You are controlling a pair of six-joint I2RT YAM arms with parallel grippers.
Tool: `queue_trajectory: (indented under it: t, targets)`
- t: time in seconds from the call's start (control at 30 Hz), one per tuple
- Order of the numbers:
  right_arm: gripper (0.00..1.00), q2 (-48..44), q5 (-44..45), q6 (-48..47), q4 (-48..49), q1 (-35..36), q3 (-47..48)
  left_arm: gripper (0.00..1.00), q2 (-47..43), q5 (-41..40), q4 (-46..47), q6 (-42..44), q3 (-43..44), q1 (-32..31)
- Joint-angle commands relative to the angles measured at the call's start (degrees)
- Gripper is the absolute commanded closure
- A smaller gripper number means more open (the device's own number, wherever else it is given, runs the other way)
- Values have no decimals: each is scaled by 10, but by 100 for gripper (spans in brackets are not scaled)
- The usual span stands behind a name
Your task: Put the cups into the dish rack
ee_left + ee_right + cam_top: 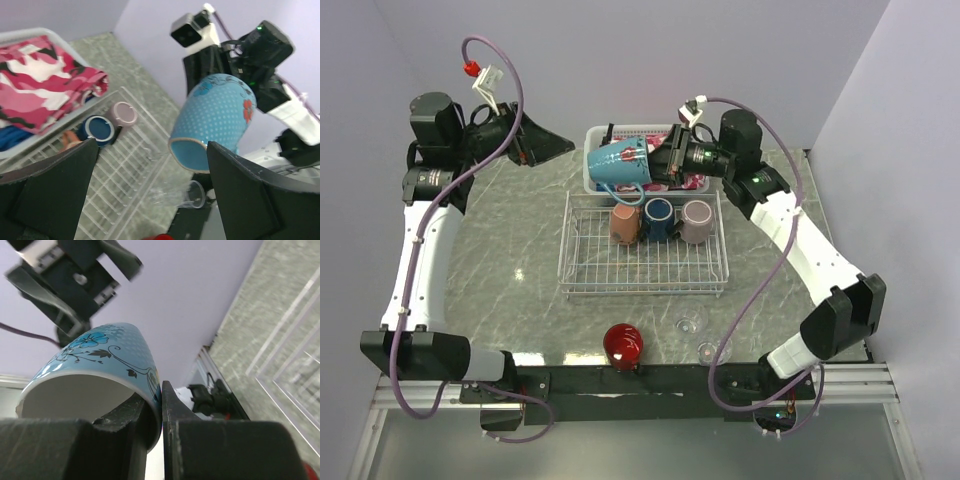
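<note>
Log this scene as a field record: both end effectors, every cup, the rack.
left end effector: open, empty, raised
right end effector: shut on the rim of the teal mug, mug held in the air by the basket's front
in dish rack: terracotta mug, navy mug, mauve mug, in a row at the far side
on table, outside rack: red mug near the front edge; clear glasses, two, off the rack's near right corner
basket: behind rack, holds pink camouflage cloth

Left hand (552, 143) hung wide open at eleven o'clock; right hand (655, 165), at one o'clock, pinched a mug (618, 163) by its rim.
</note>
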Motion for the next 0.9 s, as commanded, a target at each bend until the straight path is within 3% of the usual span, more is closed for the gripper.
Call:
queue_trajectory:
  t: [0.0, 0.5, 0.87]
  targets:
    - [100, 18, -32, 85, 167, -3, 26, 4, -15, 55, 111, -69, -18, -4]
    - [100, 109, -32, 172, 279, 4, 53, 4, 21, 108, 231, -175, -39, -18]
    - [100, 114, -59, 190, 296, 7, 52, 4, 69, 87, 141, -114, -5, -31]
